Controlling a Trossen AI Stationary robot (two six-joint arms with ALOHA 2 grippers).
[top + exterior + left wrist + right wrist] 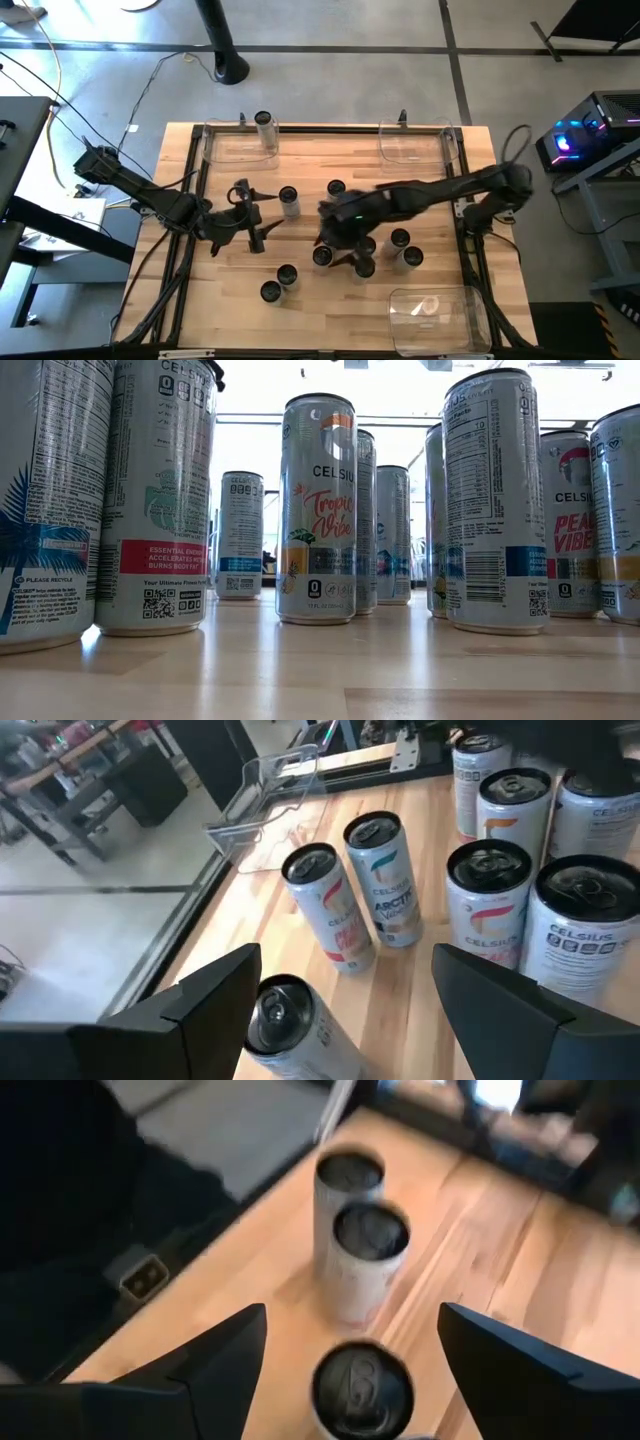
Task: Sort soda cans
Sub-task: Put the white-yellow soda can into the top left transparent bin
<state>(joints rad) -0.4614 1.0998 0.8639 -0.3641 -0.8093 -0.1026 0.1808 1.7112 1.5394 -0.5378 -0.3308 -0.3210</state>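
Several soda cans stand upright on the wooden table [430, 200]: a cluster near the middle right [398, 238], a pair toward the near edge [286, 273], and single cans [288, 197] further back. One can [263, 122] stands in the far left bin. My left gripper [252, 225] [340, 1010] is open left of centre, above the table, with a can [285, 1020] by one finger. My right gripper [335, 240] [350, 1370] is open over the cluster, and a can top [360, 1380] shows below, between its fingers. The low view shows only cans [317, 510].
Clear plastic bins sit at the far left [240, 145], far right [415, 142] and near right [435, 315] of the table. A dark frame runs along the table's sides [195, 180]. Bare wood lies at the near left and between the far bins.
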